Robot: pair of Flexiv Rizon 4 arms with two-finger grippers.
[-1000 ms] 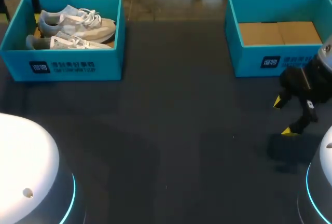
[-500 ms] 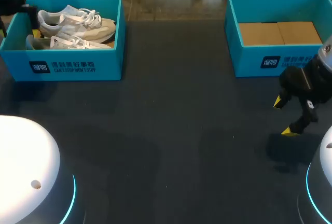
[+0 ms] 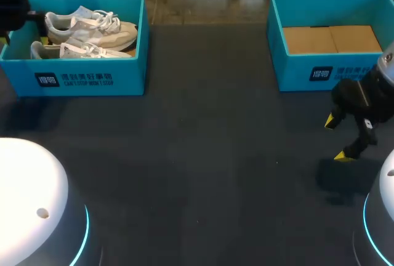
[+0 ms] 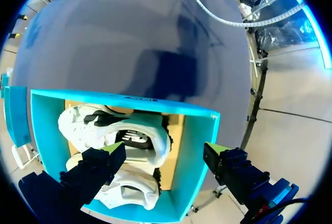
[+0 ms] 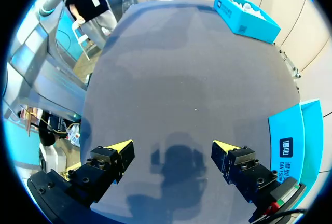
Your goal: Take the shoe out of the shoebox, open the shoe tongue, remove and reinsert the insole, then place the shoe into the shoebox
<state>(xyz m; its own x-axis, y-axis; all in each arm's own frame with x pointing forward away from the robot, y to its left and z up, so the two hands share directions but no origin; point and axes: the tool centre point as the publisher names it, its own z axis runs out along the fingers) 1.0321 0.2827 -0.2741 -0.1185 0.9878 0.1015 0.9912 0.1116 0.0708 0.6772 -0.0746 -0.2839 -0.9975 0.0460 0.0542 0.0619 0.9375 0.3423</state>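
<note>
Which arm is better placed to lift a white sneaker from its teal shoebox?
Left: left gripper hangs open over the white sneakers in the teal shoebox; right gripper is beside the shoeless box.

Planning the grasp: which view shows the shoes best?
The left wrist view: it looks straight down into the box at both shoes, ahead of the open left claw. The head view shows them side-on, partly behind the box wall. The right wrist view shows only distant white specks.

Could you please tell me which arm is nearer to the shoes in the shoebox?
Left. The left arm hangs over the shoes, jaws open; the right arm is across the table.
</note>
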